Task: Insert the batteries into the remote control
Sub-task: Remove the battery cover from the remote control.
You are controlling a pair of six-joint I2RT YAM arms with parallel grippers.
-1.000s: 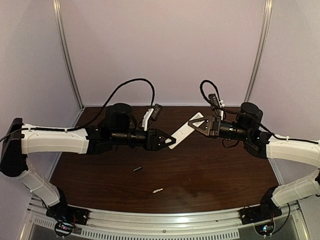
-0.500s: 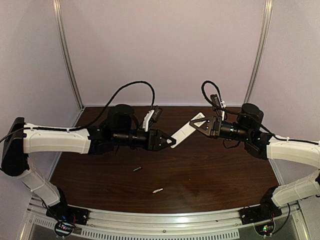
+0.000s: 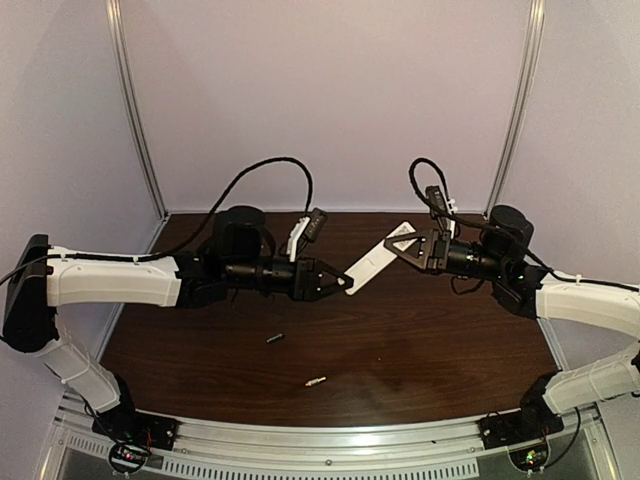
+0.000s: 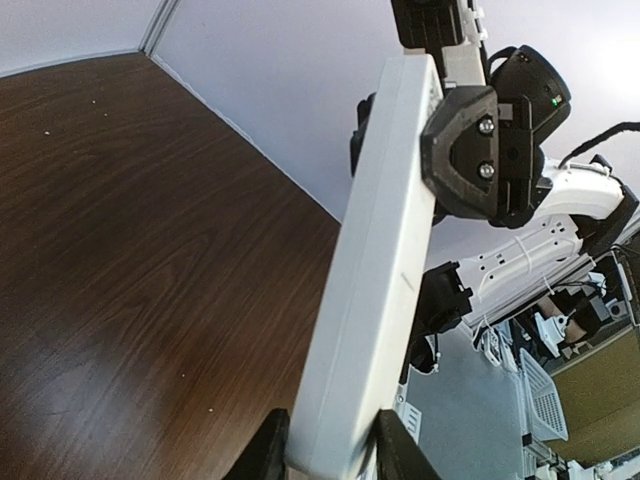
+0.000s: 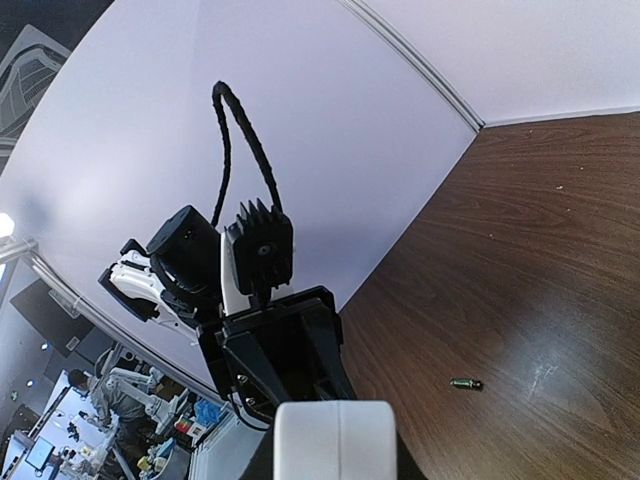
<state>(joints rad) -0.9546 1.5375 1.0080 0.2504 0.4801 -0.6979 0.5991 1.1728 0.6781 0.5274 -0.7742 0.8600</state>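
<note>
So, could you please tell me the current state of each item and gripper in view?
remote control: off the table, tilted, one end in each gripper.
left gripper: shut on the remote's lower end.
right gripper: shut on the remote's upper end.
dark battery: lying loose on the table, not loaded.
silvery battery: lying loose nearer the front edge, not loaded.

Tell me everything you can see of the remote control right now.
The remote control is a slim white bar, plastic by the look of it, smooth and plain on the side the left wrist view shows; no buttons or battery recess can be made out. It hangs in the air above the brown table, slanting from lower left to upper right in the top view. The left jaws pinch one end and the right jaws clamp the other; nothing else touches it.
</note>
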